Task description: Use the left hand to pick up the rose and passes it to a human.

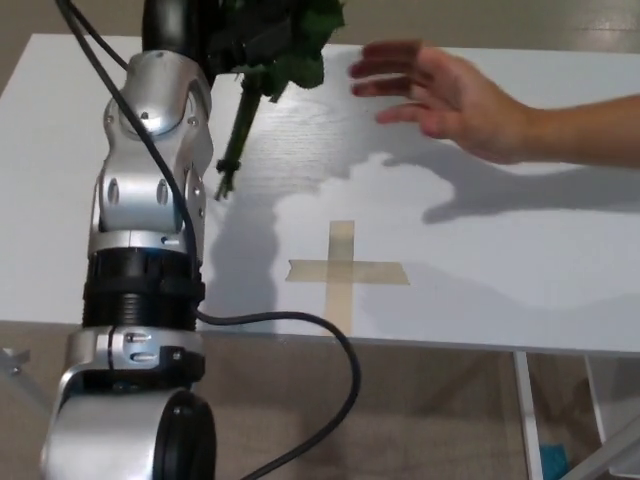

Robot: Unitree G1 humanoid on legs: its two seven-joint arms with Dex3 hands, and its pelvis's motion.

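The left hand, black and cut off by the top edge of the head view, sits at the end of a raised silver forearm and is closed around the upper part of the rose; individual fingers cannot be told apart among the leaves. The rose hangs from this hand above the white table: dark green leaves cluster just right of the hand, and the green stem runs down and slightly left from it, its cut end hovering clear of the table surface beside the forearm. The bloom is out of frame. A black cable loops from the arm's lower joint, below the hand, past the table's near edge. Lower and to the right of the hand, 2 strips of tan tape form a cross on the tabletop. Further right, level with the leaves, a person's hand reaches in from the right edge, palm open and fingers extended toward the rose, near it but not touching; its shadow falls on the table beneath. The right hand does not appear.
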